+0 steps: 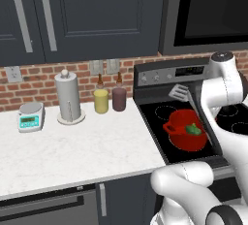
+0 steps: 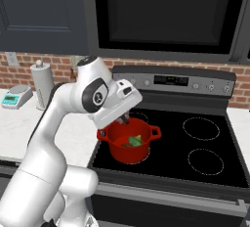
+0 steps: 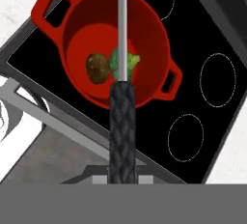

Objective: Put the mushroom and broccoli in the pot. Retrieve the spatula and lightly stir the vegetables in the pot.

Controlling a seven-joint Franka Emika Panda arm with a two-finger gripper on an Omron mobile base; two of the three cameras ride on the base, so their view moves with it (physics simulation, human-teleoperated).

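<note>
Gripping the spatula [image 3: 121, 92] by its dark textured handle, the end effector [image 3: 121, 179] hangs above the near edge of the stove [image 2: 215, 172]; its fingers are hidden behind the handle in the hand view, so how far apart they stand I cannot tell, only that the handle runs straight out from between them. From the left base view the spatula's slotted silver head [image 1: 178, 92] sits up and away from the end effector, over the back of the cooktop, with the thin shaft slanting down toward the robot's wrist.

Directly below and just ahead of the end effector sits the pot [image 3: 77, 20], bright red, on the stove's front burner on the side nearest the table [image 1: 72, 151]. Inside it lie the mushroom [image 3: 97, 68] and the broccoli [image 3: 115, 61], touching or nearly so on the pot's floor, the spatula's shaft crossing over the broccoli in the hand view. The broccoli's green also shows inside the pot from the right base view [image 2: 134, 140].

Well off to the end effector's left, on the table against the brick wall, stand a paper towel roll [image 1: 68, 98], a yellow bottle [image 1: 100, 98], a dark red bottle [image 1: 119, 95] and a small kitchen scale [image 1: 30, 116].
</note>
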